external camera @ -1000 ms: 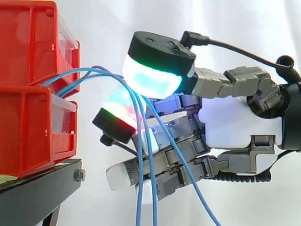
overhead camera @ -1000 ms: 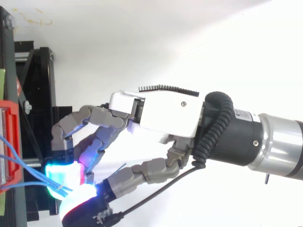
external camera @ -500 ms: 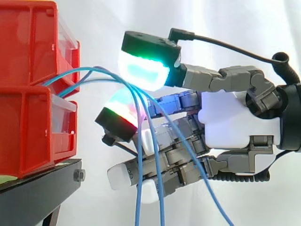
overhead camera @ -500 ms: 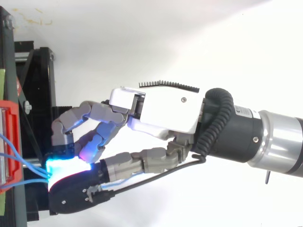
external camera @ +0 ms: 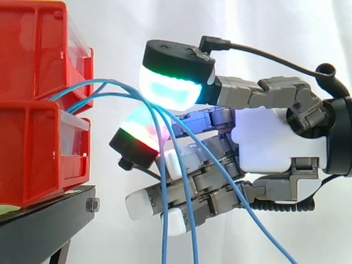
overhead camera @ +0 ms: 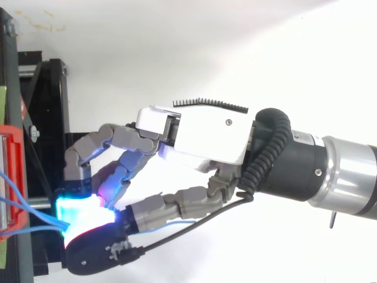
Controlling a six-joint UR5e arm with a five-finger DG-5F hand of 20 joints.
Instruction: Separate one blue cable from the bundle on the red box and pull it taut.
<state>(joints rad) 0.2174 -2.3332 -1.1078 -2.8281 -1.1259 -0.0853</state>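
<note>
Thin blue cables point(external camera: 110, 83) leave the gap between the two stacked red bins point(external camera: 33, 55) at the left. They arc rightward, then hang down in three strands in front of the hand's fingers. The hand point(external camera: 280, 137) reaches in from the right with curled fingers. Its thumb pad point(external camera: 170, 88), glowing cyan and green, sits just above the cables' bend. A finger pad point(external camera: 140, 135), glowing red and green, sits just below that bend, so the strands are nipped between them. From above, the blue cables point(overhead camera: 23, 203) run from the red bin point(overhead camera: 12, 171) into the meeting pads of the hand point(overhead camera: 200, 138).
The bins rest on a black stand point(external camera: 44, 225) at the lower left, which appears as a dark frame point(overhead camera: 47, 118) from above. A white curtain hangs behind. The arm's grey and black wrist point(overhead camera: 330, 177) fills the right side.
The thumb pad has stayed about where it was over the cables' bend. The hanging strands have swung and spread to the right. The bins have not moved.
</note>
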